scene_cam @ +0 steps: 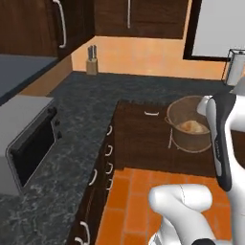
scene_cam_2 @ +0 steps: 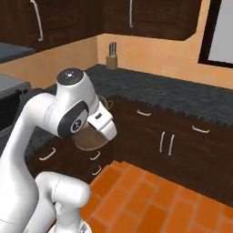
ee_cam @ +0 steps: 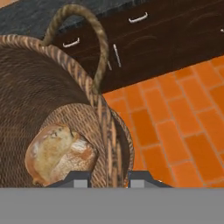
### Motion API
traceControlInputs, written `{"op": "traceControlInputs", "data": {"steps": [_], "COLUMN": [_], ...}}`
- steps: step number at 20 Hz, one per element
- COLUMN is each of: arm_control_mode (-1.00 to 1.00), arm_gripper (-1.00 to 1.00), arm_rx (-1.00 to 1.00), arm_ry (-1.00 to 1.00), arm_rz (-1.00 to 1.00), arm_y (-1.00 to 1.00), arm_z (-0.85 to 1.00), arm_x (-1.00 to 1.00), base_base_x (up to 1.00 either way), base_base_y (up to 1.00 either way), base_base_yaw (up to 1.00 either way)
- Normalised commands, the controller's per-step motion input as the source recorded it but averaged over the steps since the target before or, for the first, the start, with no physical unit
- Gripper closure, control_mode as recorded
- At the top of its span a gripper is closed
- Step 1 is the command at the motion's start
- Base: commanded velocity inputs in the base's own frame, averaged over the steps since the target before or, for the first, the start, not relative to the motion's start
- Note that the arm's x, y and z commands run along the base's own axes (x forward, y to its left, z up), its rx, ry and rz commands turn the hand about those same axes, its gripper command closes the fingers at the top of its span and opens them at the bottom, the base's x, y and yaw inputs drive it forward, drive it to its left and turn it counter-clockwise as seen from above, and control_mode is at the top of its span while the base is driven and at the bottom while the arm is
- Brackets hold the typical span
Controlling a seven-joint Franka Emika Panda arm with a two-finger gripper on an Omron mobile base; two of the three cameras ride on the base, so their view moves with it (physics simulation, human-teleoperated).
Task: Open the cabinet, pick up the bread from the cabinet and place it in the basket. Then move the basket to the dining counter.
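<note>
1. The gripper (ee_cam: 106,179) is nearly closed, its two fingertips clamped on the rim of the basket (ee_cam: 52,113), one tip inside the wall and one outside
2. The bread (ee_cam: 59,153) lies on the basket's woven bottom, close to the gripped side, resting against the inner wall
3. In the left base view the basket (scene_cam: 189,129) hangs in the air in front of the dark lower cabinets (scene_cam: 143,139), above the orange tile floor (scene_cam: 139,201), with the bread (scene_cam: 191,127) visible inside it
4. It touches no surface; only the gripper carries it
5. The basket's arched handle (ee_cam: 89,35) stands up from the rim in the hand view, looping over the far side
6. In the right base view the arm's wrist hides most of the basket (scene_cam_2: 88,139); just its lower brown edge shows beneath the white wrist
7. The black speckled surface (scene_cam: 72,143) runs along the left and back walls, carrying a microwave (scene_cam: 26,143) at left and a knife block (scene_cam: 92,64) in the far corner
8. Upper cabinets (scene_cam: 139,16) above that corner are closed
9. A window (scene_cam: 217,28) sits at the upper right of the left base view
</note>
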Motion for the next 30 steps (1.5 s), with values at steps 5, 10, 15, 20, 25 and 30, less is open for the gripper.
{"op": "traceControlInputs", "data": {"steps": [5, 10, 15, 20, 25, 30], "arm_control_mode": [1.00, 1.00, 1.00, 1.00, 1.00, 1.00], "arm_gripper": [1.00, 1.00, 1.00, 1.00, 1.00, 1.00], "arm_rx": [0.00, 0.00, 0.00, 0.00, 0.00, 0.00], "arm_ry": [0.00, 0.00, 0.00, 0.00, 0.00, 0.00], "arm_rz": [0.00, 0.00, 0.00, 0.00, 0.00, 0.00], "arm_y": [0.00, 0.00, 0.00, 0.00, 0.00, 0.00], "arm_z": [0.00, 0.00, 0.00, 0.00, 0.00, 0.00], "arm_x": [0.00, 0.00, 0.00, 0.00, 0.00, 0.00], "base_base_x": [0.00, 0.00, 0.00, 0.00, 0.00, 0.50], "base_base_y": [-0.56, -0.27, -0.01, 0.00, -0.10, -0.69], "base_base_yaw": [-0.84, -0.92, -0.99, -1.00, -0.98, -0.48]}}
